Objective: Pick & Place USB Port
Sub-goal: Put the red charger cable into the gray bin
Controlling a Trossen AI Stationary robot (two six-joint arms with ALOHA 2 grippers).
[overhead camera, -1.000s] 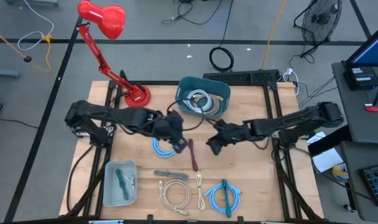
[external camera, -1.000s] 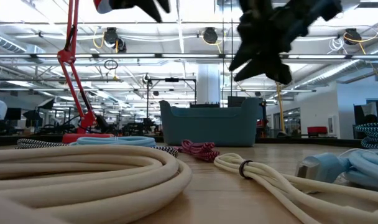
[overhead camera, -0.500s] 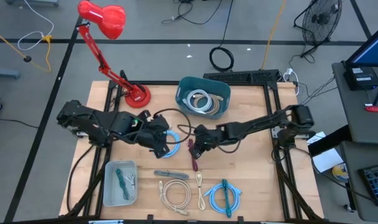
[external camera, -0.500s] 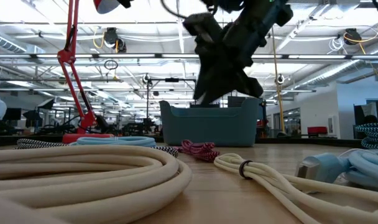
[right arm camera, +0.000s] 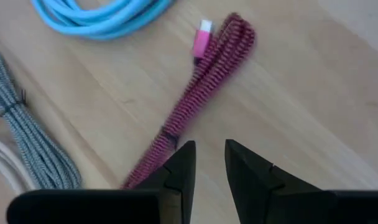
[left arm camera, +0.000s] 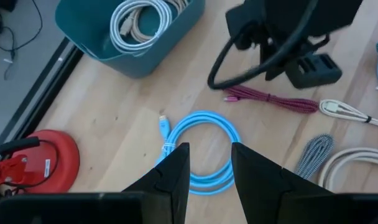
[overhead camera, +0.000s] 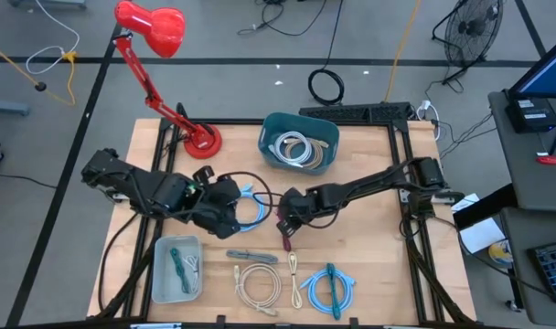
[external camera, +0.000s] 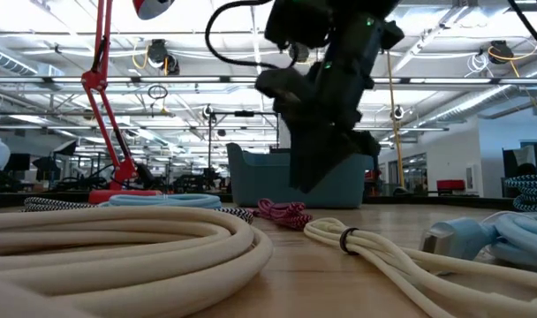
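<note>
Hovering just above the dark red braided USB cable (overhead camera: 283, 230) at the centre of the high view, the right pincer (right arm camera: 207, 167) holds its fingers slightly spread, nothing between them. That folded cable lies on the wooden table (overhead camera: 369, 265), its pink plug beside the light blue coiled cable (left arm camera: 201, 152). The left pincer (left arm camera: 209, 168), left of centre, hangs over that blue coil, fingers parted and empty. A teal plastic bin (overhead camera: 299, 141) of pale cables stands near the upper middle.
</note>
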